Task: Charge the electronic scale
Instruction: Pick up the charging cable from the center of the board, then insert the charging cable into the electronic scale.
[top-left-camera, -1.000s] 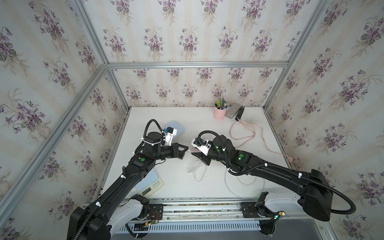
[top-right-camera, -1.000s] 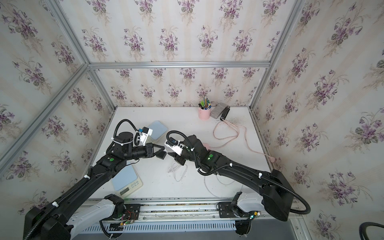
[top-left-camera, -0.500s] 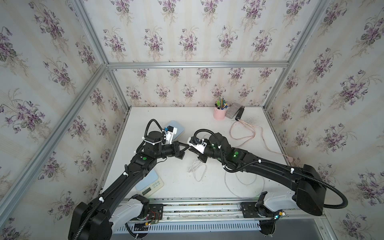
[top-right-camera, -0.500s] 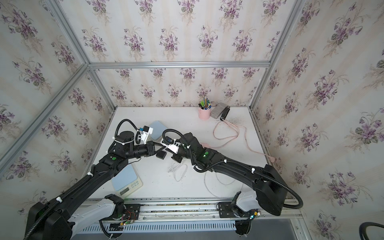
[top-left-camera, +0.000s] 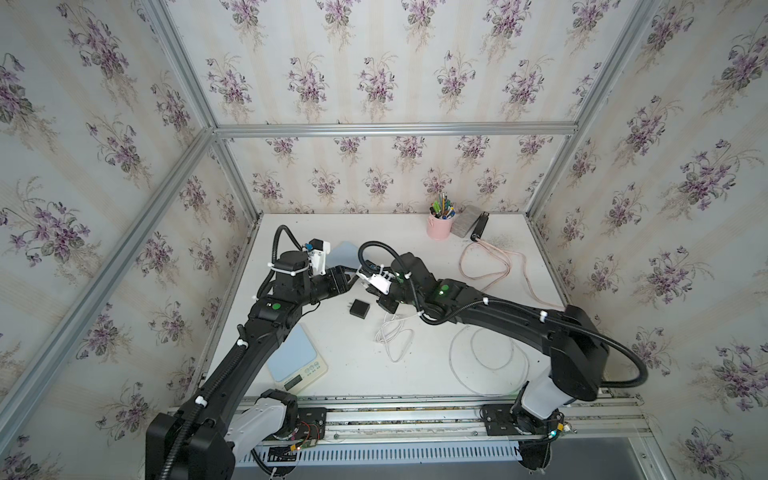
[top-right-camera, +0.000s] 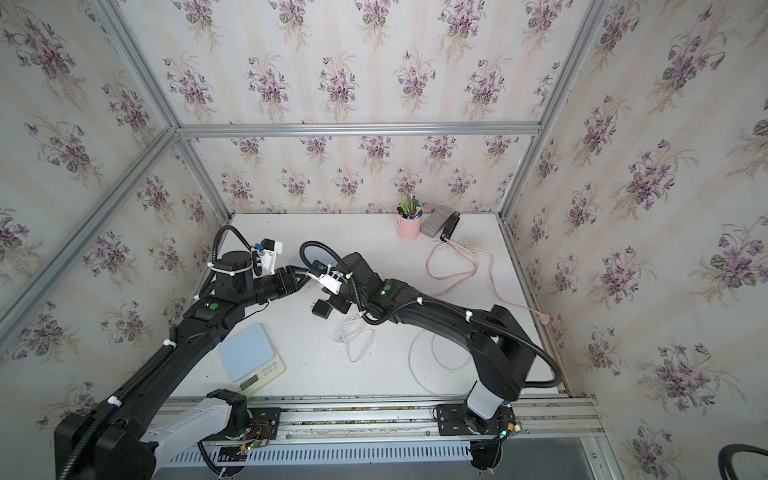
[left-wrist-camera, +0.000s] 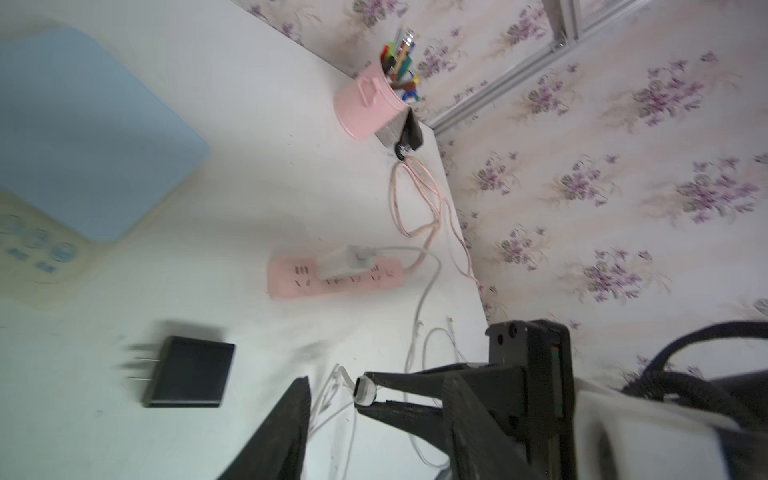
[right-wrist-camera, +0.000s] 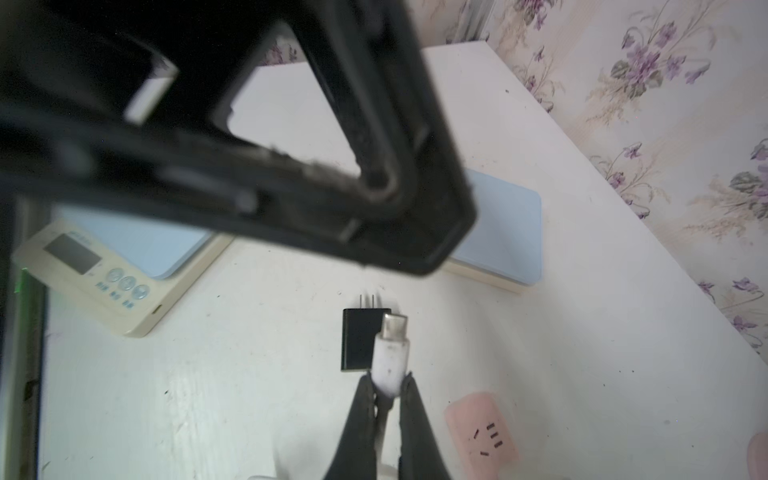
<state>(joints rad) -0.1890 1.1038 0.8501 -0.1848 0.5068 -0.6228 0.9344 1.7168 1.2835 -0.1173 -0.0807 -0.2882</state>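
The electronic scale (top-left-camera: 297, 359), blue top on a cream base with a display, lies at the front left in both top views (top-right-camera: 251, 357) and in the right wrist view (right-wrist-camera: 99, 266). My right gripper (right-wrist-camera: 388, 384) is shut on the white cable plug (right-wrist-camera: 390, 353), whose metal tip points at a black wall adapter (right-wrist-camera: 361, 338). The adapter lies loose on the table (top-left-camera: 359, 308), (left-wrist-camera: 187, 372). My left gripper (top-left-camera: 349, 277) hovers high above it, open and empty; one finger (left-wrist-camera: 291, 424) shows. The white cable (top-left-camera: 392, 336) trails toward the front.
A second blue scale (top-left-camera: 345, 253) lies behind the left arm. A pink power strip (left-wrist-camera: 332, 278) carries a white adapter (left-wrist-camera: 345, 262); its pink cord (top-left-camera: 490, 266) loops right. A pink pen cup (top-left-camera: 439, 226) and a grey block (top-left-camera: 467, 222) stand at the back.
My left gripper has opened and let go of the white plug. My right gripper moved toward the left one and shut on the white plug.
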